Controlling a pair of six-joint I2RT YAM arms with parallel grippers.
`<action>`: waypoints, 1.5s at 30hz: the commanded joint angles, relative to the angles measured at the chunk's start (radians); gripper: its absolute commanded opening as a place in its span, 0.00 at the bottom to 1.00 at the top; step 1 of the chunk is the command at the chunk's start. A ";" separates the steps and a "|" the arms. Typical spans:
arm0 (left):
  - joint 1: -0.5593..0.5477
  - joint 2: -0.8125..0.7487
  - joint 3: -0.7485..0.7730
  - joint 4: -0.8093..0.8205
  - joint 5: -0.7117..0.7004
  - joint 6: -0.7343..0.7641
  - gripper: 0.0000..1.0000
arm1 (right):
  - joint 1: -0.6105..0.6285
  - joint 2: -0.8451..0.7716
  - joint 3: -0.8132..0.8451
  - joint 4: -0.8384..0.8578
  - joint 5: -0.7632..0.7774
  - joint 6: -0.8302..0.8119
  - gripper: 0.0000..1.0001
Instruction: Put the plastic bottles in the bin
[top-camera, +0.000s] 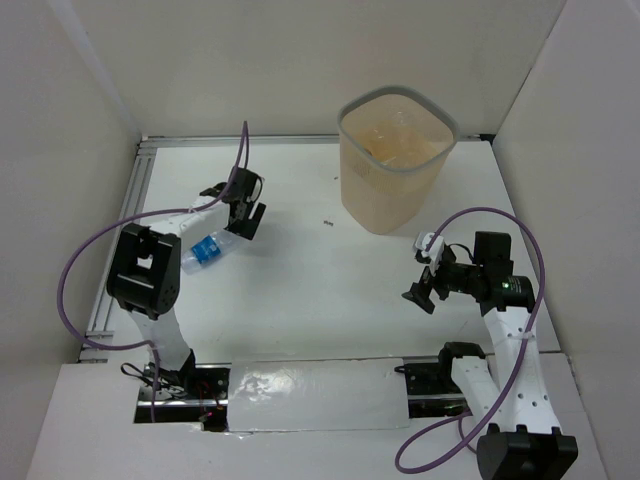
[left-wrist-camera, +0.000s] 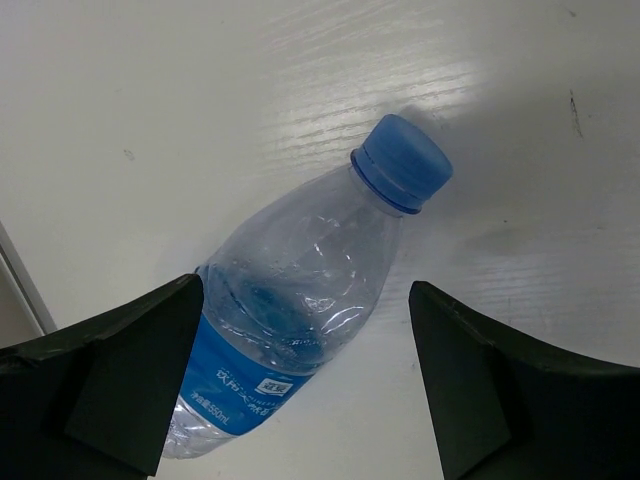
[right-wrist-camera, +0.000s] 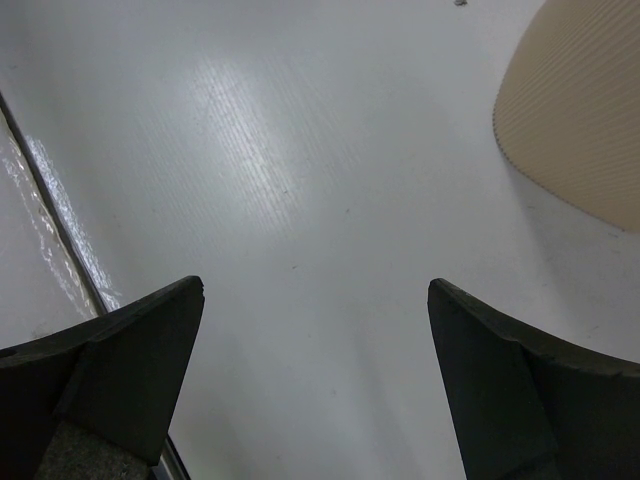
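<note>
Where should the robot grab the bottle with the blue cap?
Around its clear middle, between cap and blue label, coming straight down from above. The bottle lies on its side on the table, so its round body fits the open left gripper.

A clear plastic bottle (left-wrist-camera: 300, 300) lies on its side on the white table (left-wrist-camera: 180, 90). Its blue cap (left-wrist-camera: 405, 160) points up and to the right, and its blue label (left-wrist-camera: 235, 385) with white print sits at the lower left. The left gripper (left-wrist-camera: 305, 290) stands spread wide over it, with one dark finger (left-wrist-camera: 120, 380) close against the labelled end; I can't tell if they touch. The other finger is well clear of the bottle's side. A small dark mark (left-wrist-camera: 574, 105) shows on the table at the upper right
</note>
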 joint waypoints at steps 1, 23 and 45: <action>-0.005 0.025 0.027 0.028 -0.013 0.023 0.97 | -0.005 0.001 0.014 0.037 0.001 -0.001 1.00; 0.041 0.027 0.087 -0.017 0.199 -0.109 0.41 | -0.014 0.001 0.014 0.037 0.010 0.000 1.00; -0.139 -0.161 0.603 0.536 0.992 -0.677 0.33 | -0.014 -0.008 0.005 -0.003 -0.009 -0.100 0.00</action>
